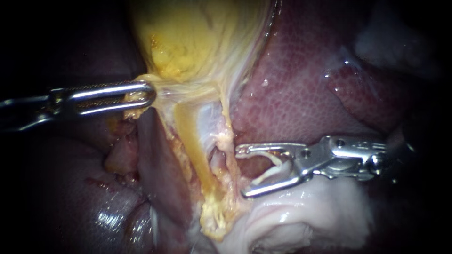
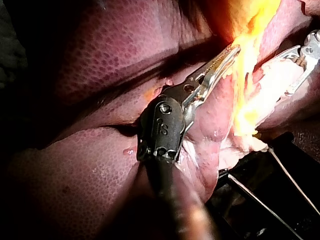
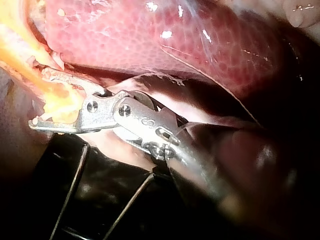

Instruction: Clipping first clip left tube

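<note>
Right instrument (image 1: 241,171) gapes, left instrument (image 1: 151,96) grips gallbladder (image 1: 197,37); only wrist views show wires (image 3: 69,187).

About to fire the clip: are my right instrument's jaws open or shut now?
Open. In the endoscope view the right instrument shows its two jaws spread wide, with a clear gap between the tips and an open white clip held between the jaws.

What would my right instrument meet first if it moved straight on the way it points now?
Most likely the thin pale strand just ahead of the right instrument; the yellow tube lies beyond it. Depth is unclear.
</note>
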`<state>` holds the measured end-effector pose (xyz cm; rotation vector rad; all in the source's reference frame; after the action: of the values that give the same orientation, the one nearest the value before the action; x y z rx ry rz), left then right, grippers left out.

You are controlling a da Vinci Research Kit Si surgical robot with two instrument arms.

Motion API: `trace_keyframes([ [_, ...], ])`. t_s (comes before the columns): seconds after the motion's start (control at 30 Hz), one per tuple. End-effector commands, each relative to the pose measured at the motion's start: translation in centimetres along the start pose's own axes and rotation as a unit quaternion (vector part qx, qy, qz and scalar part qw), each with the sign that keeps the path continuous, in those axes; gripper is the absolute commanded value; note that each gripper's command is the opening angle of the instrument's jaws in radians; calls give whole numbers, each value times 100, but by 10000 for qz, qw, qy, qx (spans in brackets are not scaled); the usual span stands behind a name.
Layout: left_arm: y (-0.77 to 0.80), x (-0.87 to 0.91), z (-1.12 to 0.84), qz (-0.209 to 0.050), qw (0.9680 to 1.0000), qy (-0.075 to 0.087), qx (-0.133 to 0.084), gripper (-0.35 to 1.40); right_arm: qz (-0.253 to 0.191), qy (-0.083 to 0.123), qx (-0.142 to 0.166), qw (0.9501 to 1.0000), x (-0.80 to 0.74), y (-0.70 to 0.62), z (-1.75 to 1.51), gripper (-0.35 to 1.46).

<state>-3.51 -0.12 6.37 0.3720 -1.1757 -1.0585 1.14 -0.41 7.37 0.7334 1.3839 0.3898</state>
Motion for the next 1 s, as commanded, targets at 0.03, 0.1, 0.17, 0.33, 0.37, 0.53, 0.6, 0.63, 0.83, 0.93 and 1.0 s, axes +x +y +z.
trace_keyframes([
  [0.03, 0, 0, 0, 3, 10000, 0, -2, -35, 27, -27, 25, 10000, -4, 1, 4, 60],
  [0.1, -1, 0, 0, 4, 10000, 2, 10, -35, 55, -36, 58, 10000, -14, 4, 14, 60],
  [0.17, -2, 1, 1, 6, 10000, 0, 6, -35, 90, -57, 80, 9999, -21, 6, 22, 60],
  [0.33, -8, 3, 2, 9, 10000, 8, 42, -35, 113, -96, 94, 9998, -33, 14, 38, 60],
  [0.37, -9, 3, 2, 9, 10000, 6, 37, -35, 110, -97, 91, 9999, -35, 15, 39, 60],
  [0.53, -17, 2, 2, 5, 10000, 12, 61, -35, 137, -109, 72, 9998, -38, 24, 40, 60],
  [0.6, -19, 2, 2, 5, 10000, 11, 58, -35, 136, -109, 69, 9998, -39, 26, 42, 60],
  [0.63, -20, 2, 2, 4, 10000, 11, 57, -35, 134, -108, 64, 9998, -40, 27, 44, 60],
  [0.83, -21, 2, 2, 4, 10000, 15, 71, -35, 172, -135, 121, 9997, -46, 28, 55, 60],
  [0.93, -21, 2, 2, 4, 10000, 14, 70, -35, 181, -144, 155, 9996, -51, 29, 63, 60],
  [1.0, -21, 2, 1, 4, 10000, 15, 71, -35, 194, -166, 185, 9995, -54, 28, 65, 60],
])
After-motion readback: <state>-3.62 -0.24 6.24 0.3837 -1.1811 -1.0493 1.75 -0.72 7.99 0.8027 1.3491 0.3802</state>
